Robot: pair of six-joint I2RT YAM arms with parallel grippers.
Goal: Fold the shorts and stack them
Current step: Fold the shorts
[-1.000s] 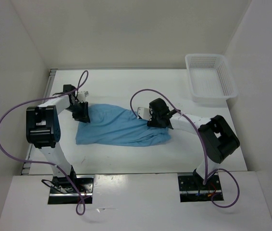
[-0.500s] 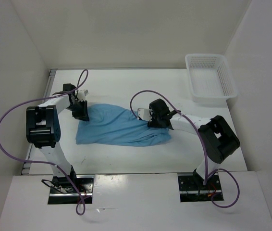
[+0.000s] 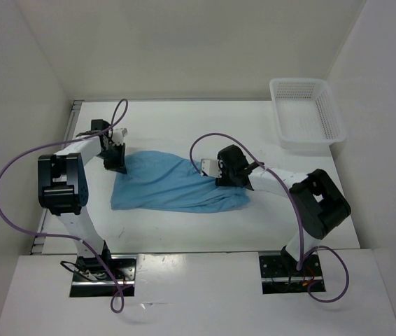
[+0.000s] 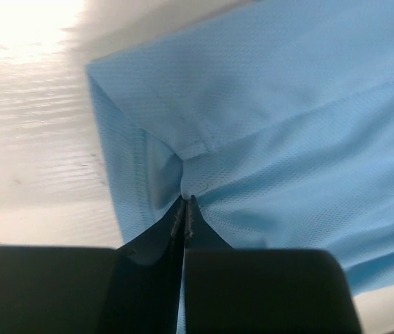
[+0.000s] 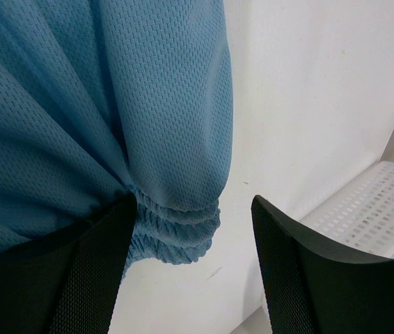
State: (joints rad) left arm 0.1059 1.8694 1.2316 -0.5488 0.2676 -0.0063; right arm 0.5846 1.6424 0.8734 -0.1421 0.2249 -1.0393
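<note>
Left wrist view: left pincer closed on a pinch of the sky-blue shorts by one corner, likely to lift it for folding. Right pincer gapes around the bunched waistband, not gripping. Shorts lie mid-desk, nearer the left edge.

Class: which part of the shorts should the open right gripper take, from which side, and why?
The gathered waistband of the shorts, from their right end, where the right gripper straddles it. That bunched edge is thicker than flat cloth, so it probably pinches securely. The left gripper is shut on the opposite hem.
</note>
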